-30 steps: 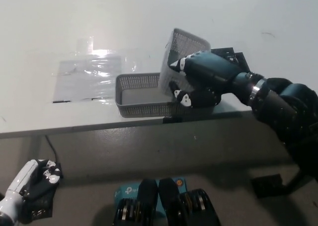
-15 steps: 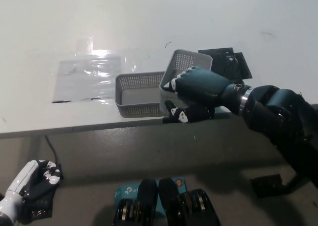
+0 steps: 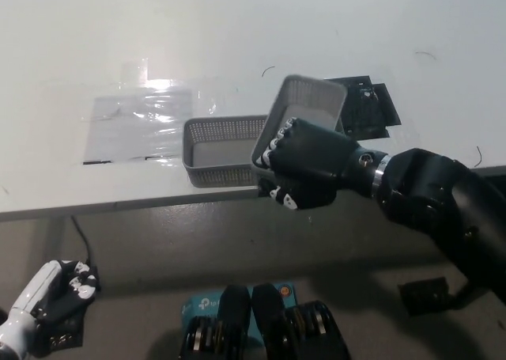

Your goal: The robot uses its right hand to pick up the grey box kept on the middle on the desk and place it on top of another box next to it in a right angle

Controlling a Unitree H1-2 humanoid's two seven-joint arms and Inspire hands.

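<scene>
Surface: white tabletop point(image 3: 237, 28) fills the upper part of the head view; its front edge runs just below the black right hand, with grey floor point(image 3: 198, 249) beneath.
Right hand point(image 3: 304, 166): black, reaching in from the lower right, fingers wrapped over the near rim of a grey mesh box, grasping it.
Held box point(image 3: 304, 111): grey perforated box, tilted, its open side turned up and toward the camera; it rises up and away from the right hand, near end in the grasp, far end lifted.
Second box point(image 3: 225, 150): grey mesh box of the same kind, lying flat on the tabletop, open side up, immediately to the left of the right hand.
Relation: the held box's lower left edge overlaps the second box's right end; whether the two touch cannot be told. The held box runs roughly crosswise to the flat one.
Plastic sheet point(image 3: 142, 119): clear, glossy, lying flat on the tabletop well to the left of the right hand, beyond the second box, with a bright glare spot.
Black patch point(image 3: 368, 107): dark flat shape on the tabletop just above and to the right of the right hand, behind the held box.
Left hand point(image 3: 47, 297): white, resting low at the far lower left, off the tabletop, far from the right hand; fingers curled, nothing seen in it.
</scene>
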